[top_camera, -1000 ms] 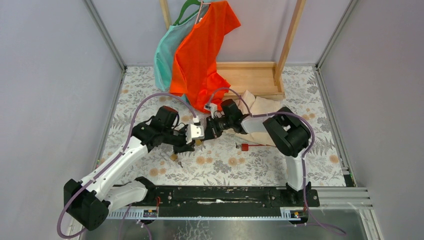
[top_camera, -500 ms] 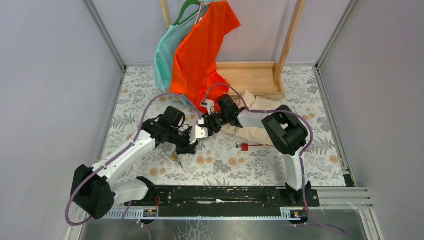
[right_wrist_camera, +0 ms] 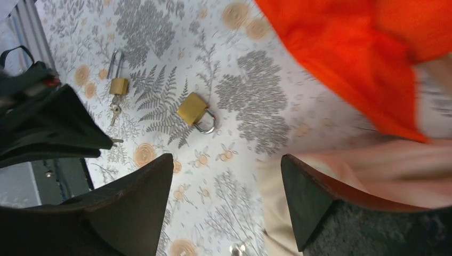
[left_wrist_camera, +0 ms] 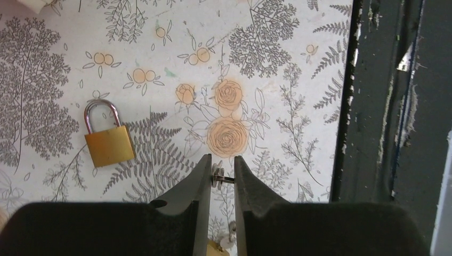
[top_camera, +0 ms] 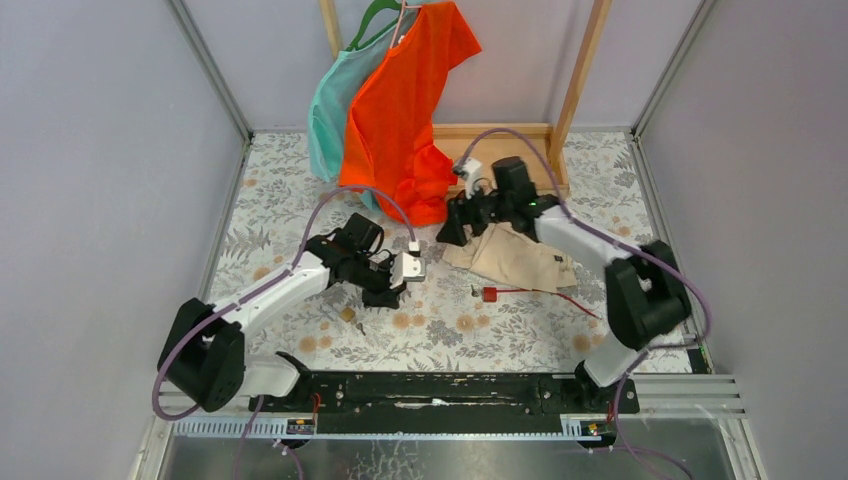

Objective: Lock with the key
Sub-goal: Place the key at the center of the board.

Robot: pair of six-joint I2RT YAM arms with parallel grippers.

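Note:
My left gripper [left_wrist_camera: 220, 169] is shut on a small silver key [left_wrist_camera: 224, 179], pinched crosswise at the fingertips a few inches above the table. A brass padlock [left_wrist_camera: 109, 141] lies flat to its left, its shackle pointing away. The right wrist view shows that padlock [right_wrist_camera: 193, 109], and a second padlock [right_wrist_camera: 118, 85] with keys hanging from it farther off. My right gripper [right_wrist_camera: 225, 160] is open and holds nothing. It hovers over the edge of the beige cloth [top_camera: 515, 255], well apart from the left gripper [top_camera: 400, 272].
An orange shirt [top_camera: 400, 110] and a teal one [top_camera: 330, 110] hang from a wooden rack [top_camera: 505, 150] at the back. A red tag on a string [top_camera: 489, 294] lies near the cloth. The padlock with keys [top_camera: 347, 314] sits left of centre on the floral table.
My right gripper has opened and pulled away from the left gripper toward the back right. The left arm has shifted a little right, still shut on the key.

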